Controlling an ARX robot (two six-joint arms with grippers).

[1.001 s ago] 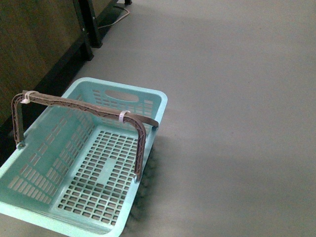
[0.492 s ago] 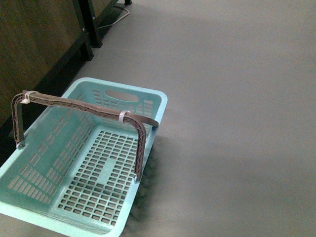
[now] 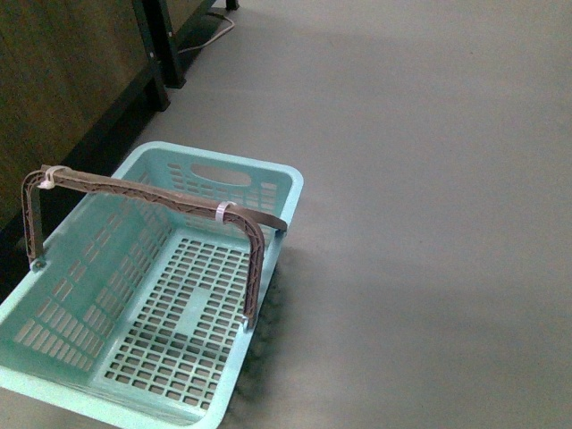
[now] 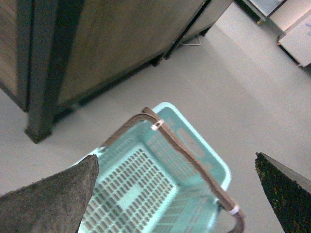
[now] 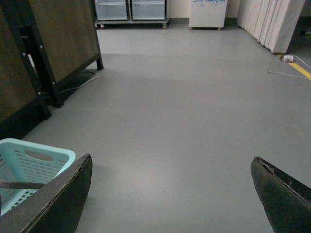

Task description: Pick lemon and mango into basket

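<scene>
Basket [image 3: 223, 158] has barely shifted; left jaws above it and right jaws over floor [image 5: 194, 121] gape apart.

front view: the camera sat on the robot's body and looked forward and steeply down at the grey floor [image 3: 429, 223]; the basket [image 3: 228, 158] lay close, low and to the left, cut by the frame's edge. left wrist view: the camera looked down from above, between the spread fingers [image 4: 48, 199] of the left gripper [image 4: 176, 156], onto the same basket [image 4: 216, 165] — close enough to show single slots. right wrist view: the camera faced almost level across the floor, between the fingers of the right gripper [image 5: 171, 156], toward the room's far end. all three views shared the basket [image 5: 58, 162] — one corner only in the right wrist view — and the dark-framed wooden cabinet [image 3: 63, 71] beside it.
</scene>
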